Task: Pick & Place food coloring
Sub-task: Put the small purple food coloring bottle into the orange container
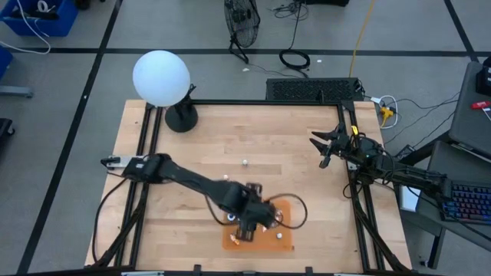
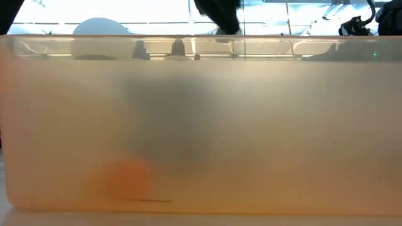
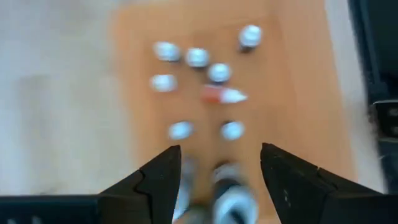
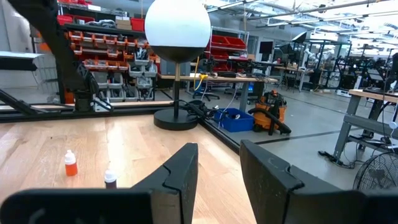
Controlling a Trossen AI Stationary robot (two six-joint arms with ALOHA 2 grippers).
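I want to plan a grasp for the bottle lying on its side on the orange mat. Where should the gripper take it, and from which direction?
Grip the lying dropper bottle across its orange body, coming straight down from above with the fingers either side of its long axis. It lies flat on the orange mat, and upright bottles crowd it, so a side approach would probably knock them.

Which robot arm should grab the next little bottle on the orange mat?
The left. Its left gripper hangs open right over the food coloring bottles on the orange mat. The right gripper waits open near the table's far right edge, away from them.
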